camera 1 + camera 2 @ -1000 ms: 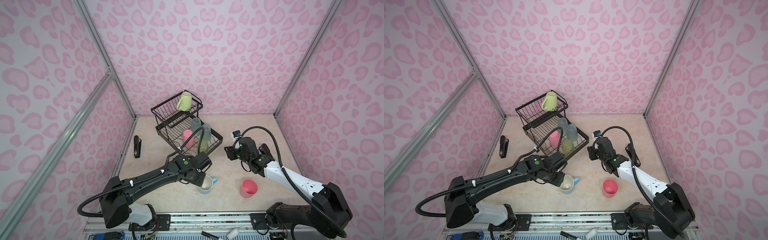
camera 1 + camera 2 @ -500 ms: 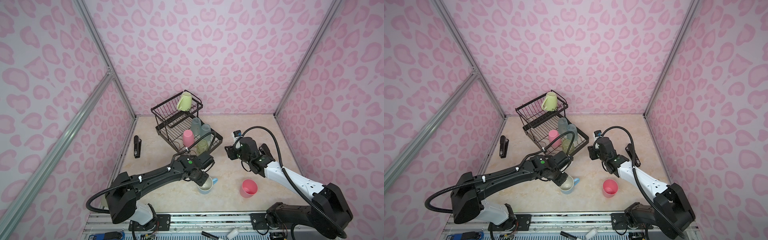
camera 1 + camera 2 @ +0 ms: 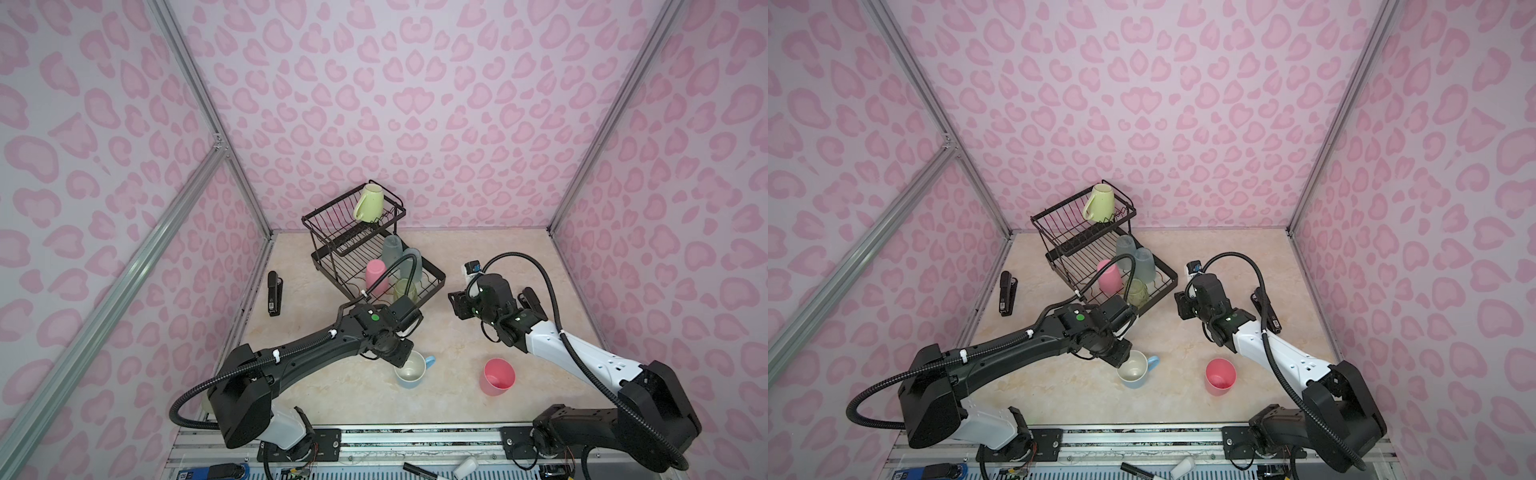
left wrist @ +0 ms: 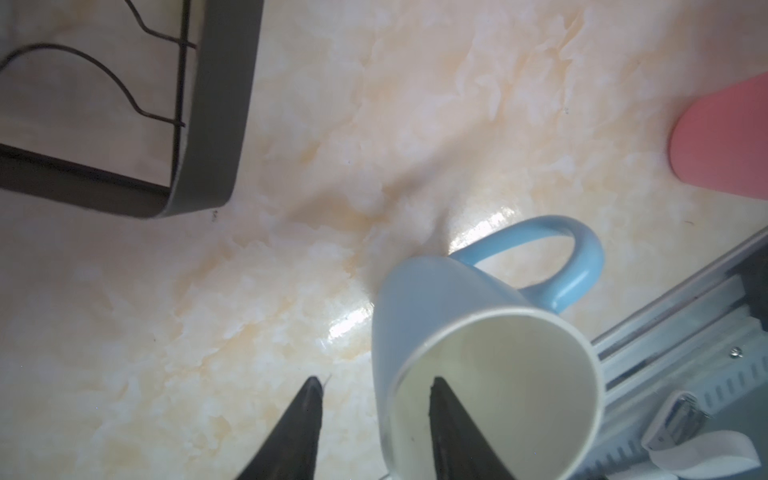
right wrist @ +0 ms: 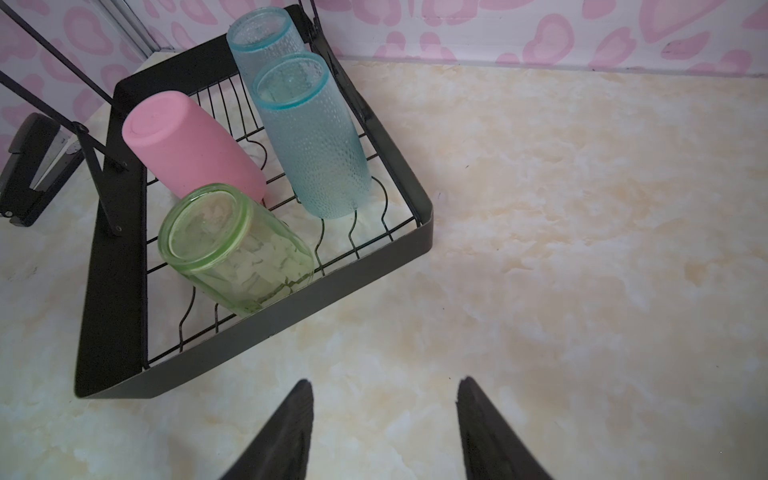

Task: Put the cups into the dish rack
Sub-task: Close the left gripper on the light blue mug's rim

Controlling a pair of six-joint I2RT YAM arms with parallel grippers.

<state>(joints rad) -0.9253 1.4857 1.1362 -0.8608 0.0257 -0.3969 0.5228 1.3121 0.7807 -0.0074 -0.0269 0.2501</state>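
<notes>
A light-blue handled mug stands upright on the table in front of the black wire dish rack. My left gripper is open astride its rim, one finger inside the mug and one outside. A pink cup stands mouth up to the right. The lower tray holds two blue-grey tumblers, a pink cup and a green tumbler, all upside down. A lime mug sits in the upper basket. My right gripper is open and empty, beside the tray's right corner.
A black stapler lies near the left wall. Another stapler lies behind my right arm. The metal rail at the table's front edge is close to the blue mug. Patterned walls close in three sides.
My left gripper has come down over the blue mug's rim and its jaws have narrowed somewhat. The right arm has not moved.
</notes>
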